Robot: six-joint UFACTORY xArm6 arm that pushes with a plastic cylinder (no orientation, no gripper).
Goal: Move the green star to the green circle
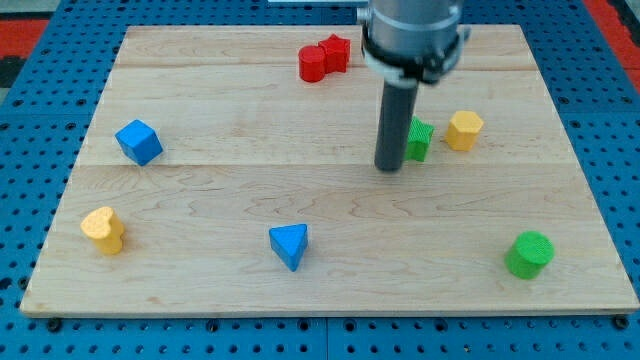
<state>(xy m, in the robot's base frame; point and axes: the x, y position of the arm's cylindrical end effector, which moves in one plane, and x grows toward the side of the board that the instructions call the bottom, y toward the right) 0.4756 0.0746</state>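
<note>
The green star [420, 139] lies right of the board's middle, partly hidden behind my rod. My tip [388, 168] rests on the board just left of the star and slightly below it, touching or nearly touching it. The green circle [529, 254], a short green cylinder, stands near the board's bottom right corner, well away from the star and the tip.
A yellow hexagon [464, 130] sits just right of the green star. Two red blocks [323, 58] lie together at the top middle. A blue cube [138, 141] is at the left, a yellow heart [104, 229] at the lower left, a blue triangle [290, 245] at the bottom middle.
</note>
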